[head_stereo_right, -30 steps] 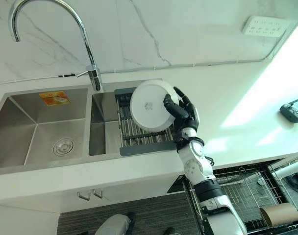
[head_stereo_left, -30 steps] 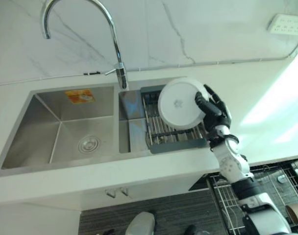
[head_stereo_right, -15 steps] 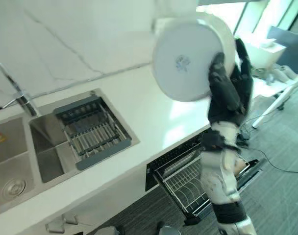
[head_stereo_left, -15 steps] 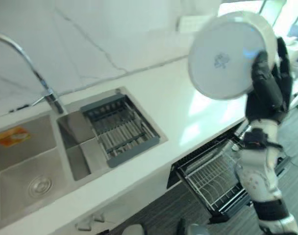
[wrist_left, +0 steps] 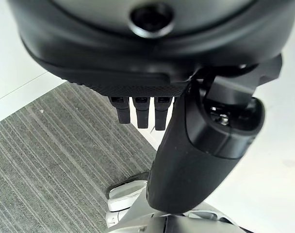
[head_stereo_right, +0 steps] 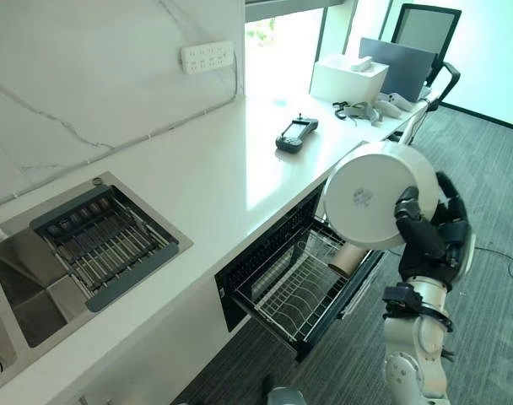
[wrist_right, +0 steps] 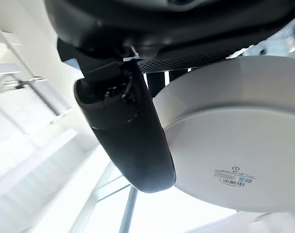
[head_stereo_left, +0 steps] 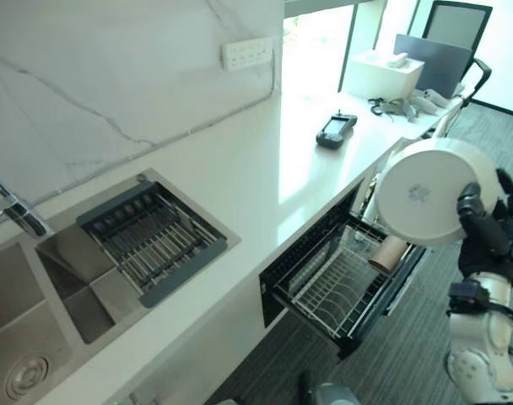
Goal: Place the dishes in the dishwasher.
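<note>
The plate (head_stereo_right: 375, 196) has been carried away from the sink rack (head_stereo_left: 151, 240), where it was a second ago, and is now held in the air over the open dishwasher rack (head_stereo_left: 341, 287). The view has swung round too. So the carrying looks nearly done, and the plate is not yet set down. It is clamped at its edge by the right hand (head_stereo_right: 429, 232), thumb on the bottom. The plate is round and white, held on edge, with a small mark underneath. The left hand (wrist_left: 142, 109) is seen hanging over the floor, fingers loose and straight.

white plate (head_stereo_left: 429, 202), marbled wall (head_stereo_left: 96, 93)
</note>
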`<state>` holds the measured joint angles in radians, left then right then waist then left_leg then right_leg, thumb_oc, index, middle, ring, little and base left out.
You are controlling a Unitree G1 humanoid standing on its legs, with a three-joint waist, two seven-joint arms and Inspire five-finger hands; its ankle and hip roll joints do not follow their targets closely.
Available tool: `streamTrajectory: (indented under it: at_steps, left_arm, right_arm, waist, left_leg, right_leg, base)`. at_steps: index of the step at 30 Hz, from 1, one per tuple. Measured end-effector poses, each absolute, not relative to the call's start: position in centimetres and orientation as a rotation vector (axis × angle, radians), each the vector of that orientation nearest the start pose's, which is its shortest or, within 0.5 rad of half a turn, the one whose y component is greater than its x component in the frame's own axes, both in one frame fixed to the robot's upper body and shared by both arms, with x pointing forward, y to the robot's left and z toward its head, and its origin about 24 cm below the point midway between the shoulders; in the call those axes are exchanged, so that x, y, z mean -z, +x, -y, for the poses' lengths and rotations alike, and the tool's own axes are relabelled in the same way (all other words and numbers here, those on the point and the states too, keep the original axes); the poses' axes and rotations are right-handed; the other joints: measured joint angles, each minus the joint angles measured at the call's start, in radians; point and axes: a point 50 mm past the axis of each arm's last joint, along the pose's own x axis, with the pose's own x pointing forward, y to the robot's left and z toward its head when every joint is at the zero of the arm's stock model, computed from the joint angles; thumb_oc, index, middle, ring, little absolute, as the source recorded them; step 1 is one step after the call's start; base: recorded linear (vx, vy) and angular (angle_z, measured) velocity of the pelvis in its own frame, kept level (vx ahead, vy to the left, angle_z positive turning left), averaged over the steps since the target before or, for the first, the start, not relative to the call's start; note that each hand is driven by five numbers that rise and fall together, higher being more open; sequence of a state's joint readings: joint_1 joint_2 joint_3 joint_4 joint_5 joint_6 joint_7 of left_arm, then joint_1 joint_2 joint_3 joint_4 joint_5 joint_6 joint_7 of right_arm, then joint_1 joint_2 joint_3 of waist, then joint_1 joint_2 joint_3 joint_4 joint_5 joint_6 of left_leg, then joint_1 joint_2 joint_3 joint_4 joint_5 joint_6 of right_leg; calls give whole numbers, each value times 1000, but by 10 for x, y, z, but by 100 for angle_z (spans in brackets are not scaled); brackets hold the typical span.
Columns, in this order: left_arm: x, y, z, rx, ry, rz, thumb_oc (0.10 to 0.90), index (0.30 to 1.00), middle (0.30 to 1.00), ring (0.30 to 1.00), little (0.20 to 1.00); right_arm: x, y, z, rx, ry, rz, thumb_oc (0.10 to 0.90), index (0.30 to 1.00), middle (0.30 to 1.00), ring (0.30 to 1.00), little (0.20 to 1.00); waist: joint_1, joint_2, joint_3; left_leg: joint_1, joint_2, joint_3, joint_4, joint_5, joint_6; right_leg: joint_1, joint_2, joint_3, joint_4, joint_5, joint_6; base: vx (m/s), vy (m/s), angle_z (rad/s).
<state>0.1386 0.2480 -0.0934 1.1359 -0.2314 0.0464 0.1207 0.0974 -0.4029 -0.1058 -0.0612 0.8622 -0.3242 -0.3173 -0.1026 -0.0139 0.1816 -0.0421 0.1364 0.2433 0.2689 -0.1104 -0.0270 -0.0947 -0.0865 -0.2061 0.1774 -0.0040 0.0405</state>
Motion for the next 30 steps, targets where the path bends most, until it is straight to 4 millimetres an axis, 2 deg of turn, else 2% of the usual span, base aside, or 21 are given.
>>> streamTrajectory:
  at_steps: [2,5,10,11,14,15,18,21,24,29,30]
  left_arm:
    - [163,48,-245,-322,135,-1293,800,900,900,900,900]
    - [163,49,-244,-313,139,-1291,800,900,900,900,900]
    - [161,58,-244,-298,146,-1279,800,900,900,900,900]
    - [161,59,-243,-296,146,-1284,800,900,900,900,900]
    - [161,59,-243,-295,146,-1285,800,900,900,900,900]
    - [160,70,-243,-286,149,-1264,800,900,900,900,900]
    - [157,86,-241,-274,147,-1222,800,900,900,900,900]
    - [153,104,-239,-269,105,-1172,800,900,900,900,900]
    - [149,124,-237,-249,108,-1127,800,900,900,900,900]
    - [141,147,-238,-255,89,-1060,800,900,900,900,900]
    - [139,151,-237,-255,79,-1047,800,900,900,900,900]
  right_arm:
    - [-57,224,273,477,449,158,400,300,300,300,300]
    - [-32,225,263,449,373,33,400,300,300,300,300]
    - [-14,236,250,380,267,-62,400,300,300,300,300]
    - [-14,238,249,372,249,-67,400,300,300,300,300]
    - [-16,249,249,373,210,-59,400,300,300,300,300]
    - [-15,256,255,414,183,-71,400,300,300,300,300]
    - [-23,268,254,406,102,-53,400,300,300,300,300]
    - [-30,282,269,467,-67,-64,400,300,300,300,300]
    - [-44,298,284,583,-244,-49,400,300,300,300,300]
    - [-74,317,275,652,-586,117,400,300,300,300,300]
    - [-73,318,275,670,-645,123,400,300,300,300,300]
  waist:
    - [6,0,0]
    - [29,0,1]
    - [67,-5,7]
    - [84,-5,9]
    - [98,-8,34]
    - [107,-4,66]
    - [125,19,130]
    - [149,40,162]
    - [172,49,224]
    - [191,41,306]
    - [200,43,321]
  left_leg:
    - [-4,-3,-1,-6,5,5]
    - [-6,-5,-6,-6,6,5]
    - [-15,-18,-30,-6,6,6]
    - [-16,-18,-31,-6,4,8]
    - [-21,-21,-36,-1,1,11]
    - [-41,-22,-56,18,-4,14]
    - [-52,-26,-70,34,-12,15]
    - [-91,-32,-82,58,-9,13]
    - [-99,-35,-85,65,-9,17]
    - [-154,-34,-114,92,-11,19]
    - [-156,-35,-117,92,-10,18]
  right_leg:
    - [-2,-2,-1,-2,0,0]
    - [-3,-4,-5,0,3,-3]
    - [-4,-18,-24,15,4,-4]
    - [-3,-19,-25,15,4,-5]
    - [-2,-22,-30,17,3,-5]
    - [-4,-24,-45,18,4,-9]
    - [-6,-25,-51,21,2,-15]
    - [-33,-30,-56,40,17,-23]
    - [-39,-33,-59,39,23,-23]
    - [-65,-34,-85,36,25,-28]
    - [-65,-34,-89,36,23,-31]
  base:
    - [-12,1,9]
    - [2,-7,9]
    - [14,-8,18]
    - [36,-4,7]
    - [19,-6,11]
    - [6,0,25]
    - [-16,36,15]
    - [-68,38,8]
    - [-46,5,5]
    - [-20,-4,15]
    - [-60,13,10]
